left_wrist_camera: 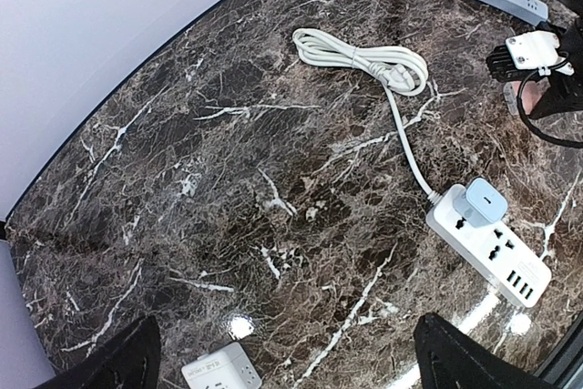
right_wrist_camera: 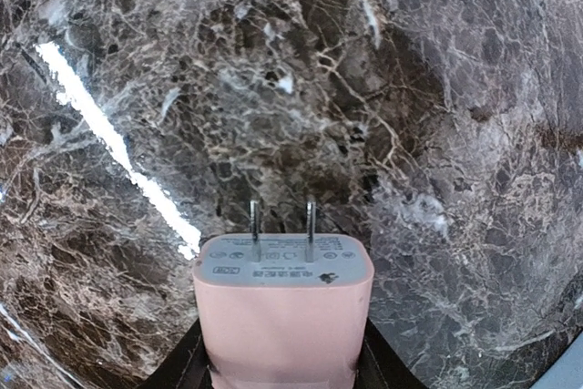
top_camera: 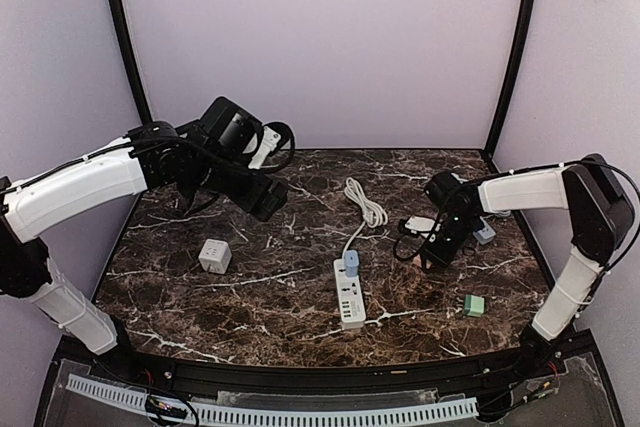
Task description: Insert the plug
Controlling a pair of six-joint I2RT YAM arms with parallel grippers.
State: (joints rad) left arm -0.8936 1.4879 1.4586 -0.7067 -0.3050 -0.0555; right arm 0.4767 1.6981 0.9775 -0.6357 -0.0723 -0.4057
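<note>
One: Two grippers are shown. How is the left one to be read?

Two: At far left, the left gripper (left_wrist_camera: 287, 339) is held raised above the table (top_camera: 270, 322). Its fingers (left_wrist_camera: 118, 362) are spread wide and nothing is held between them. A white cube adapter (top_camera: 215, 255) lies on the marble at near left, apart from everything else.

One: What is found at the centre?

Two: The power strip (top_camera: 349, 294) is laid near the middle, with its cable (top_camera: 366, 203) coiled on the far side. A blue plug (top_camera: 351, 265) is already seated at the strip's far end. In the left wrist view, one further socket and a row of small ports are seen free toward its near end.

One: And where is the task's thing?

Two: The pink plug (right_wrist_camera: 282, 302) is found to the right of the strip and well apart from it. It is pinched in the right gripper (right_wrist_camera: 282, 357), whose fingers are pressed against both of its flanks. The two prongs (right_wrist_camera: 255, 220) are pointed sideways, level with the marble. It cannot be told whether the plug is lifted clear. A green block (top_camera: 474, 304) lies at near right.

One: How far is the task judged to be?

Two: Only the grasp is judged done. The carry leftward to the strip, the alignment of the prongs with the free socket, and the pressing home are all left.
</note>
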